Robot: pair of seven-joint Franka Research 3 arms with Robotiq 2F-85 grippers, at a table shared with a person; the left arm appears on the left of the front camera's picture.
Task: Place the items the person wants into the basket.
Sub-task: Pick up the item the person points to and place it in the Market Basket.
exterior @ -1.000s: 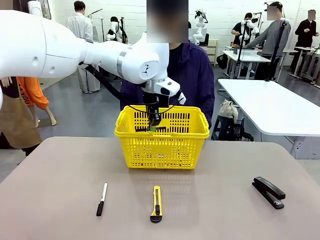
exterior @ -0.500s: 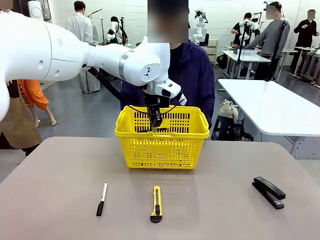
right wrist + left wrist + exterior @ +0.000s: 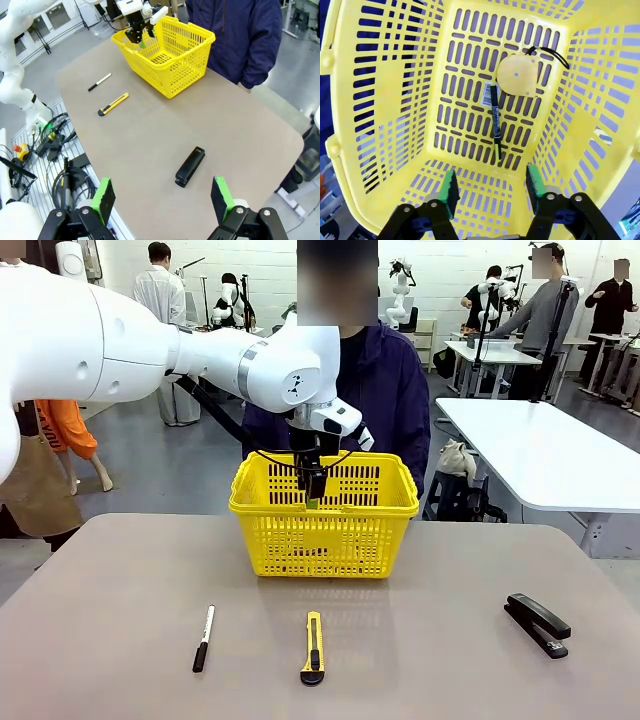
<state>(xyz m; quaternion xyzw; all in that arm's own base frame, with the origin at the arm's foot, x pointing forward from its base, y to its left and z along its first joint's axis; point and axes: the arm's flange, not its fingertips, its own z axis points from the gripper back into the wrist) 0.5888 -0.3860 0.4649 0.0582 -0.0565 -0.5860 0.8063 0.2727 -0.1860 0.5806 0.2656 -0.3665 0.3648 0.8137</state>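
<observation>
Surface (image 3: 120, 600): grey-brown, rounded corners.
Person (image 3: 385, 390): dark jacket, standing just behind the basket.
Basket (image 3: 325, 540): yellow, upright at the far middle.
Left claw (image 3: 490, 185): within the basket's mouth, fingers apart, empty.
Right claw (image 3: 162, 195): spread wide, empty, high over the surface.
Stapler (image 3: 538, 624): lying at the right, outside the basket.
Box cutter (image 3: 314, 647), marker (image 3: 203, 638): near middle, apart.
Tape measure (image 3: 518, 76), pen (image 3: 495, 118): on the basket floor, just beside each other.
</observation>
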